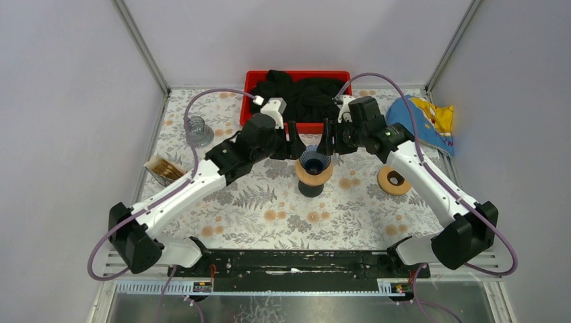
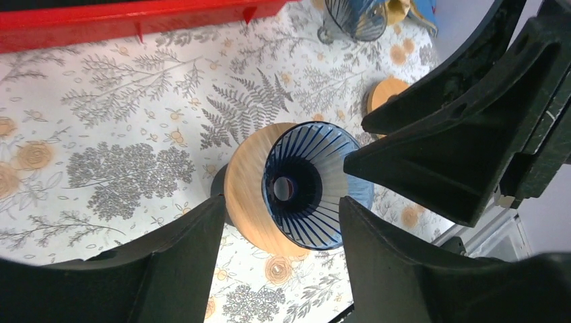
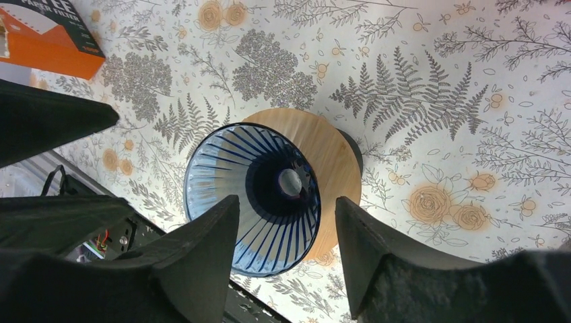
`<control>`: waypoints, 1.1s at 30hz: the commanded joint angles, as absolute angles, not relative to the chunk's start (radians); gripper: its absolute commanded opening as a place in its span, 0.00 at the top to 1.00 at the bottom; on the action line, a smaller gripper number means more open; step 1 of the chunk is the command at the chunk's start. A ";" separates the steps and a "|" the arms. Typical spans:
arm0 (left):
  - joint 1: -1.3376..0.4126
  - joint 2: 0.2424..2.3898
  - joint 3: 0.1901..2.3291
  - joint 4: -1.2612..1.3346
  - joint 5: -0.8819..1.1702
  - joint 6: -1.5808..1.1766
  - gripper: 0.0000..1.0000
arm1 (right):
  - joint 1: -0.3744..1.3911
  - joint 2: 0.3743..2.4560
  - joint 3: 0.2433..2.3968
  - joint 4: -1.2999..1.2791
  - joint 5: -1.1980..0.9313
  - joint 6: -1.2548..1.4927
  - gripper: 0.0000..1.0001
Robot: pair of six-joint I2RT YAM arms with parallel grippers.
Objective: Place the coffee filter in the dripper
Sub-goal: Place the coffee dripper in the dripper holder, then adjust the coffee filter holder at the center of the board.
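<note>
Left tool and right tool face one another over the far side of the dripper, each released with fingers spread wide and nothing between them; both wrist views look down past the open fingers into the dripper's blue ribbed cone. Dripper: upright on a wooden collar over a dark base, near the middle of the counter. Filter carton: orange and black, lettered "FILTER" in the right wrist view, lying at the counter's left edge, well apart from the dripper. Counter surface: a pale cloth printed with grey ferns and orange flowers. Far edge: a red tray holding a black cloth. A glass cup stands left of the tray, a blue-and-yellow bag lies at the right, and a second wooden collar sits right of the dripper. Plain pale walls and aluminium posts enclose the cell.
</note>
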State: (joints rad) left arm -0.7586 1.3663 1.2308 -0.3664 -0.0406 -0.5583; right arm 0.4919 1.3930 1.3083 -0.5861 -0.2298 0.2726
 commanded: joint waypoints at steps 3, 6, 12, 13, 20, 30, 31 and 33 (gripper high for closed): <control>-0.732 1.259 1.208 -0.402 -0.186 -0.538 0.22 | 0.501 1.287 1.284 -0.537 -0.226 0.262 0.30; -0.698 1.210 1.178 -0.426 -0.233 -0.540 0.18 | 0.500 1.236 1.243 -0.518 -0.174 0.251 0.22; -0.594 1.131 1.126 -0.476 -0.294 -0.541 0.14 | 0.500 1.153 1.167 -0.485 -0.075 0.218 0.09; -0.578 1.125 1.120 -0.485 -0.304 -0.541 0.13 | 0.501 1.143 1.156 -0.478 -0.063 0.212 0.07; -0.433 1.100 1.064 -0.516 -0.319 -0.570 0.12 | 0.500 1.045 1.072 -0.436 0.024 0.181 0.01; -0.258 1.074 1.028 -0.563 -0.438 -0.584 0.11 | 0.501 0.837 0.887 -0.352 0.185 0.195 0.01; -0.235 1.075 1.028 -0.566 -0.450 -0.582 0.11 | 0.501 0.820 0.873 -0.346 0.191 0.198 0.01; -0.188 1.079 1.024 -0.567 -0.466 -0.571 0.11 | 0.501 0.791 0.846 -0.335 0.206 0.204 0.01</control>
State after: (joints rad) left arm -0.2600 1.0897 1.0351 -0.5571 -0.3798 -0.5732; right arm 0.4931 0.8421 0.8810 -0.4183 0.1268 0.1982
